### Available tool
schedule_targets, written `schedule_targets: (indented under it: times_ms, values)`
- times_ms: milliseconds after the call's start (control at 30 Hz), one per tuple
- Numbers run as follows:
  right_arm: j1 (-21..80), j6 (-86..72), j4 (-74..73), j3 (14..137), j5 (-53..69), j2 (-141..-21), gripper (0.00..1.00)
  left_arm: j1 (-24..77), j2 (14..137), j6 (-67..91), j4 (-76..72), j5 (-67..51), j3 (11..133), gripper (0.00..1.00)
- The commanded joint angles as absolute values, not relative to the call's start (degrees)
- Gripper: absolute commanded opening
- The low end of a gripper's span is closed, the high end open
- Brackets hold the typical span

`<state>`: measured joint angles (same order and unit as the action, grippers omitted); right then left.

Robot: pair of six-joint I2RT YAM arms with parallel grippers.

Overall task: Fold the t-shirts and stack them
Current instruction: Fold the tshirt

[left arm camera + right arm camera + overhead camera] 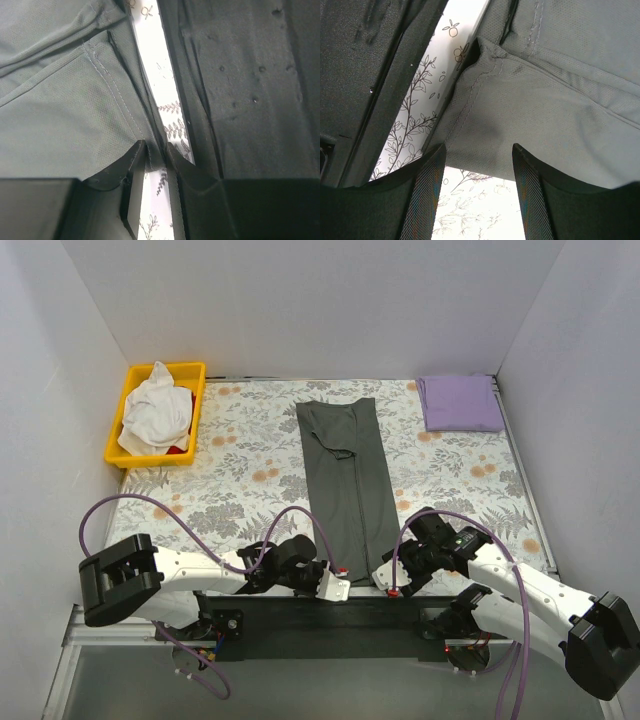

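Note:
The charcoal grey t-shirt [345,480] lies folded into a long narrow strip down the middle of the floral tablecloth. My left gripper [337,586] is at the strip's near left corner; in the left wrist view [152,148] its fingertips are closed on the hemmed corner of the grey shirt [65,110]. My right gripper [386,582] is at the near right corner; in the right wrist view [479,152] its jaws stand wide apart, with the grey shirt's [530,115] edge lying between the tips. The lavender t-shirt [460,402] lies folded at the back right.
A yellow bin [132,445] holding white cloth [156,412] stands at the back left. White walls close in the table on three sides. The black base rail [340,612] runs along the near edge, with purple cables looping from both arms.

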<state>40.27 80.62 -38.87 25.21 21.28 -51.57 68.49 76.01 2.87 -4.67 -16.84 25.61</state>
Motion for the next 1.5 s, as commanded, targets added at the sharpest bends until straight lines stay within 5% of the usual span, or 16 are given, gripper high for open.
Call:
schedule_targets:
  times_ms: [0,233,400,933,1033,1167,1300,1467]
  values:
    - [41.0,81.5,-39.4,25.1,21.4,-52.5,0.62,68.9,72.4,1.0,-2.7,-17.5,24.0,0.22]
    - [41.9,81.0,-43.6,29.9,21.4,-51.8,0.62,68.9,72.4,1.0,-0.3,-16.8,24.2,0.28]
    - [41.9,84.5,-49.6,31.0,21.4,-48.9,0.64,68.9,73.2,1.5,-0.3,-16.2,24.1,0.43]
    - [43.4,84.8,-44.7,25.1,20.2,-52.7,0.65,68.9,75.1,2.9,-0.8,-15.6,24.4,0.39]
    - [43.6,85.0,-43.9,23.6,19.4,-53.1,0.6,68.9,75.3,2.9,-0.8,-15.6,24.3,0.37]
    - [43.8,83.7,-40.4,21.7,19.0,-52.8,0.41,68.9,76.4,2.6,-1.0,-16.4,24.3,0.3]
    - [44.1,81.2,-36.3,20.5,16.4,-53.4,0.26,68.9,78.3,3.7,-0.3,-15.3,25.8,0.1]
    - [45.9,78.8,-36.3,22.6,15.6,-52.5,0.11,68.9,72.5,3.5,5.5,-16.7,25.4,0.0]
